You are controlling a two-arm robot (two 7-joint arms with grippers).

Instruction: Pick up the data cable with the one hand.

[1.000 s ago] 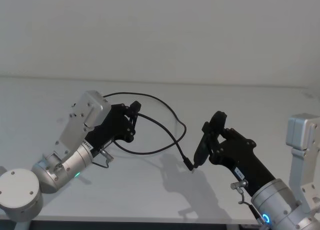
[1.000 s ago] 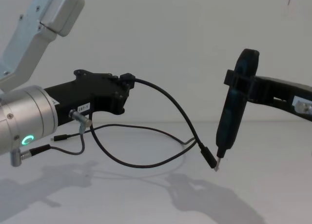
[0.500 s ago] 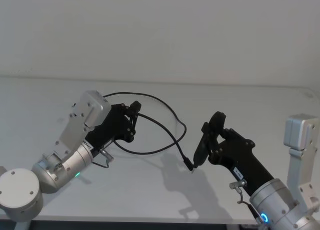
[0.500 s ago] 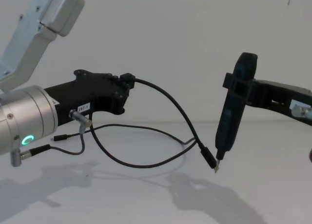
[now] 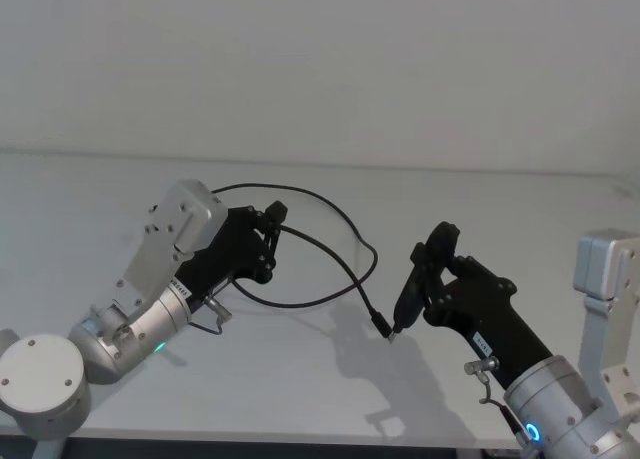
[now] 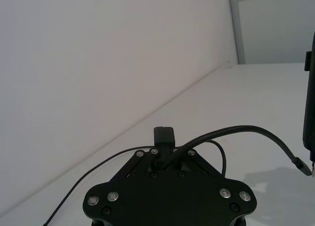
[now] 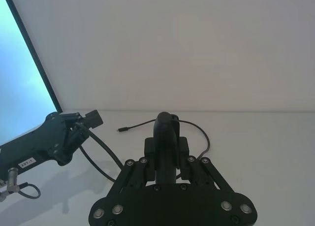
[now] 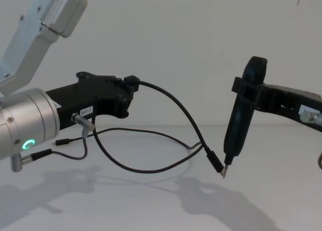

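My left gripper is shut on the data cable close to one of its ends, held above the white table. From the fingers the black cord arcs forward and down. Its small plug hangs just left of a metal tip, almost touching it. That tip belongs to a slim black tool held upright in my shut right gripper. A lower loop of the cord rests on the table between the arms. In the right wrist view the tool stands between the jaws.
A short grey wire with silver plugs dangles from my left wrist. Another thin cord end lies on the table behind the loop. A plain wall rises behind the table, and a bright panel stands at its side.
Both arms have drifted slightly to the right in the head view. The plug still hangs beside the tool's tip, and both grips are unchanged.
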